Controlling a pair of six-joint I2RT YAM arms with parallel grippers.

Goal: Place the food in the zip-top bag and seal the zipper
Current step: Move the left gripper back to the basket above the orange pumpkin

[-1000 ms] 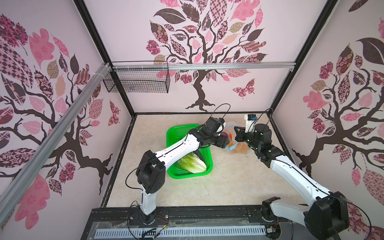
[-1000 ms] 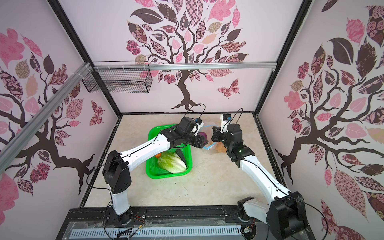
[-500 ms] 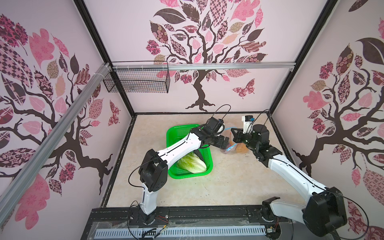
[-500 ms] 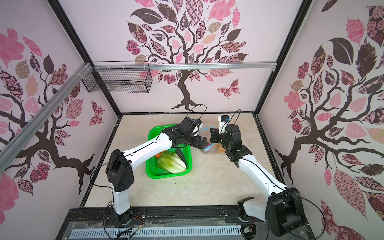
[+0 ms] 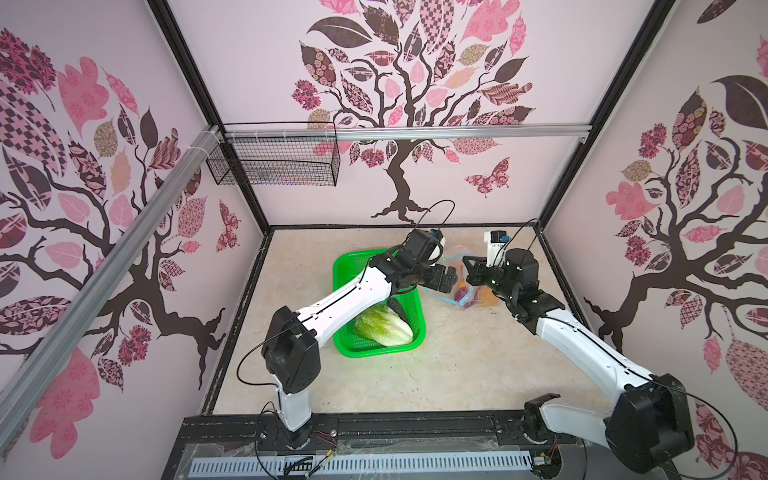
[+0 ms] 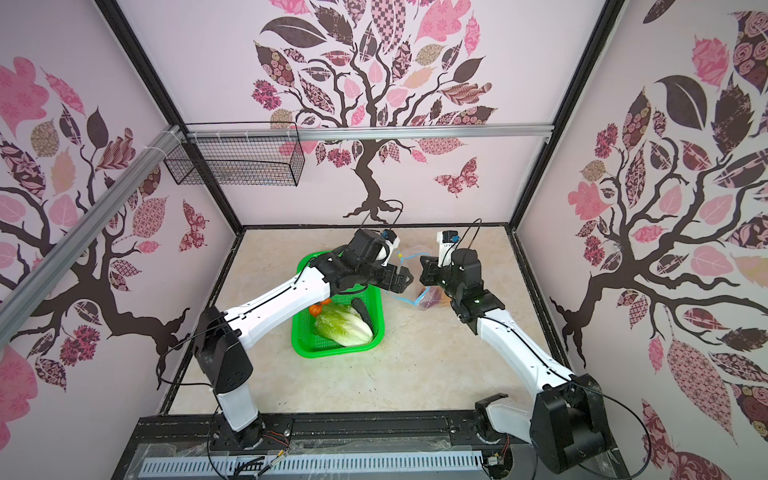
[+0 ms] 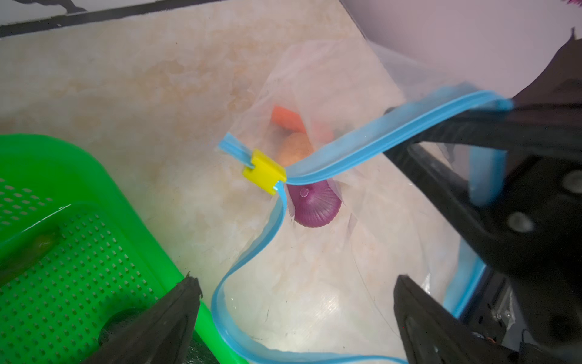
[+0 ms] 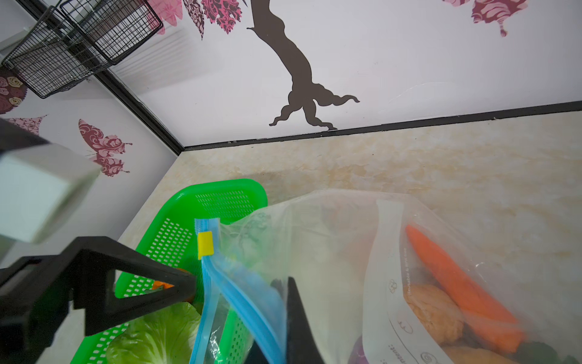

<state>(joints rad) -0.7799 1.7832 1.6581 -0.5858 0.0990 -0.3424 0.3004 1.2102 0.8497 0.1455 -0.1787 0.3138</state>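
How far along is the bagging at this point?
Done: carrot, potato and onion lie inside the bag. In hand: right gripper pinches the bag's zipper edge, holding the mouth open; left gripper hangs open and empty over it. Left: cabbage, a dark piece and something orange sit in the basket; zipper unsealed.

This is a robotics lab test cell. The marble-look tabletop [image 5: 457,374] is boxed in by black frame posts [image 5: 559,195] and tree-decal walls [image 5: 399,187]. Above its far edge hang an aluminium rail [image 5: 415,132] and a wire basket [image 5: 274,166]. Along its near edge, a left arm [image 5: 349,295] and a right arm [image 5: 582,345] are mounted on a black base beam [image 5: 415,426].
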